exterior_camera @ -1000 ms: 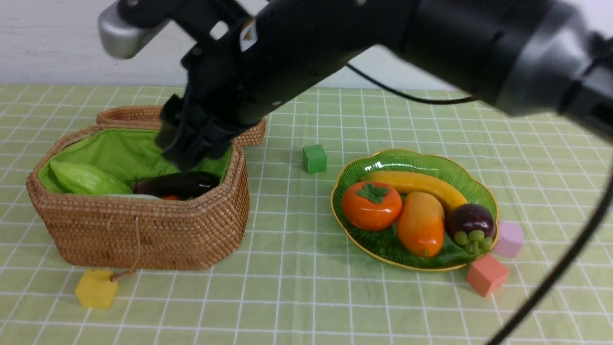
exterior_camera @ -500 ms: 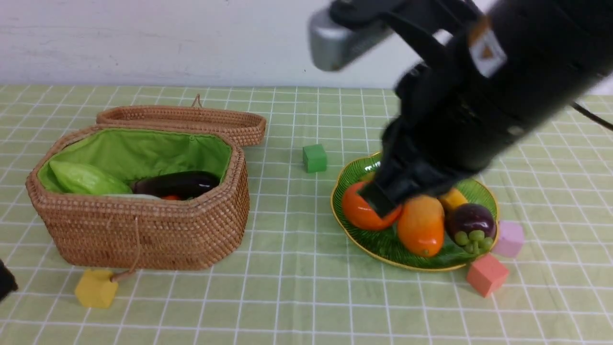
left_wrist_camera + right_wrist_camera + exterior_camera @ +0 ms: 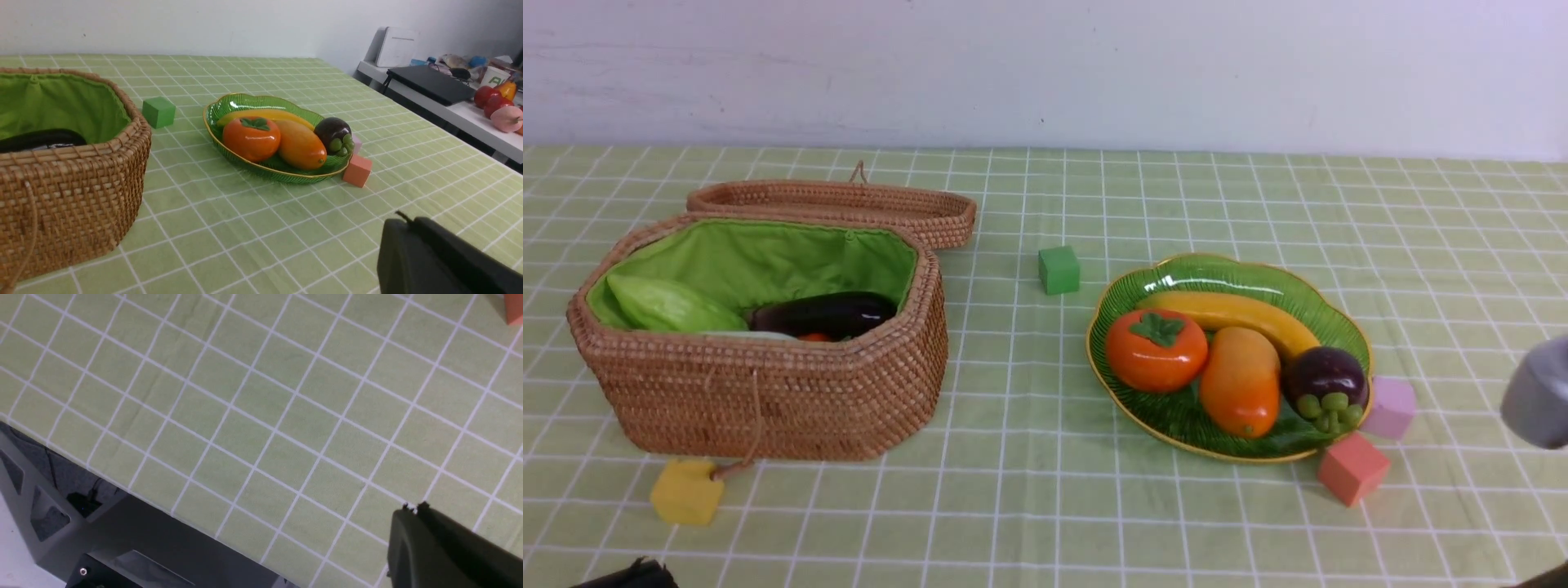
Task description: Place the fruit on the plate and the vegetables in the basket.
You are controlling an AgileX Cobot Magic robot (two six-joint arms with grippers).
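Sorting looks nearly finished, both arms drawn back to the near edge.

On the plate (image 3: 1327, 314) lie all four fruits: persimmon (image 3: 1156, 349), mango (image 3: 1241, 380), banana (image 3: 1230, 314) and mangosteen (image 3: 1325, 377), glossy and close together. In the open basket (image 3: 768, 400) I see the gourd (image 3: 663, 305) and eggplant (image 3: 823, 314); something white and something orange show under them, perhaps the other vegetables. Left tool (image 3: 408, 245) and right tool (image 3: 412, 535) are both closed and hold nothing.

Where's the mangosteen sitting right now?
In the front view the mangosteen lies on the plate, at its right end, beside the mango and just inside the rim from the pink cube.
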